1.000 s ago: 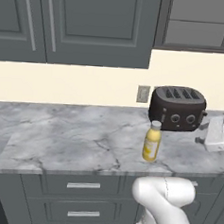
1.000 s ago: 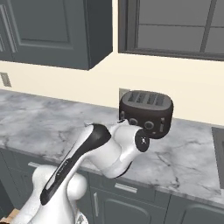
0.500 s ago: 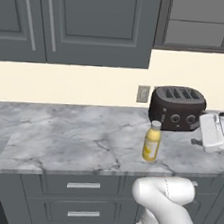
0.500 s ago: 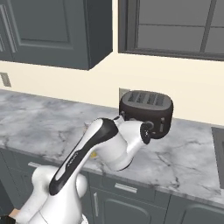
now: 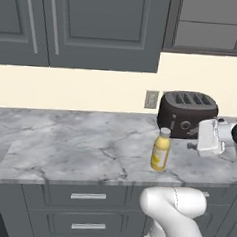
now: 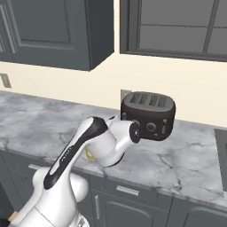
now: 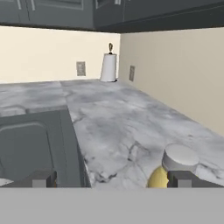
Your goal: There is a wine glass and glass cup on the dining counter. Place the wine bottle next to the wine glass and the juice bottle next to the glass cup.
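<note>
The juice bottle (image 5: pixel 161 150), short and yellow with a pale cap, stands upright on the marble worktop (image 5: pixel 78 148) in front of the toaster. My gripper (image 5: pixel 196 140) hangs just to its right at bottle height, pointing left at it. In the hand view the gripper (image 7: pixel 111 179) is open, its fingertips (image 7: pixel 179 179) wide apart with nothing between them. There the juice bottle (image 7: pixel 179 159) stands just behind the right tip. A sliver of the juice bottle (image 6: pixel 88 154) peeks from behind the arm. The wine bottle, wine glass, glass cup and dining counter are out of view.
A black toaster (image 5: pixel 187 114) stands against the wall behind the bottle, next to a wall socket (image 5: pixel 151 99). Along the worktop the hand view shows a dark cabinet front (image 7: pixel 35 144) and a paper towel roll (image 7: pixel 109 68) in the corner. Drawers (image 5: pixel 87 196) sit below.
The hand has swung left along the worktop, from the right edge of the left base view to just beside the juice bottle. The bottle has not moved.
</note>
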Robot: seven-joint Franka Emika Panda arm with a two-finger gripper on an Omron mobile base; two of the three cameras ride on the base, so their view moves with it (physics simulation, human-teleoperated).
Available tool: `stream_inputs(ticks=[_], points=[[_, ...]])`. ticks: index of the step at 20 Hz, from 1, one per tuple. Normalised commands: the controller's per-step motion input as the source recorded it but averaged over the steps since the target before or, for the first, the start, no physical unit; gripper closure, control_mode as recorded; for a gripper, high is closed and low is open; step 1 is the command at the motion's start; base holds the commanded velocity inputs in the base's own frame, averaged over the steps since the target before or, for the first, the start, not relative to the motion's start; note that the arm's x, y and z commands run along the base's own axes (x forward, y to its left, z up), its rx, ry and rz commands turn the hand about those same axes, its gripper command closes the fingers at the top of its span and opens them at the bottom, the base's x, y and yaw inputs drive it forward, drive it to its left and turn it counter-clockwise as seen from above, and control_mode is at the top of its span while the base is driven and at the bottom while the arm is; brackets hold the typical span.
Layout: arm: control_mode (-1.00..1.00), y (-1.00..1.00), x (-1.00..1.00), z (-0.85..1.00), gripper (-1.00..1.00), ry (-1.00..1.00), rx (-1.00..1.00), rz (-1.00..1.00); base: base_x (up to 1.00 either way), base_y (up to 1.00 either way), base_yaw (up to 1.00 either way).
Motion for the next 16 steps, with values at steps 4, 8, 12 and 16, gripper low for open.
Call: stream_inputs(ticks=[4, 8, 12, 16], points=[[-1.00, 0.06, 0.47, -0.20, -1.00, 0.05, 0.04, 0.00, 0.00, 0.00, 0.00], [-1.00, 0.01, 0.46, -0.18, -1.00, 0.13, 0.04, 0.00, 0.00, 0.00, 0.00], [-1.00, 0.00, 0.45, -0.16, -1.00, 0.10, 0.05, 0.00, 0.00, 0.00, 0.00], [-1.00, 0.00, 0.40, -0.15, -1.00, 0.03, 0.05, 0.00, 0.00, 0.00, 0.00]])
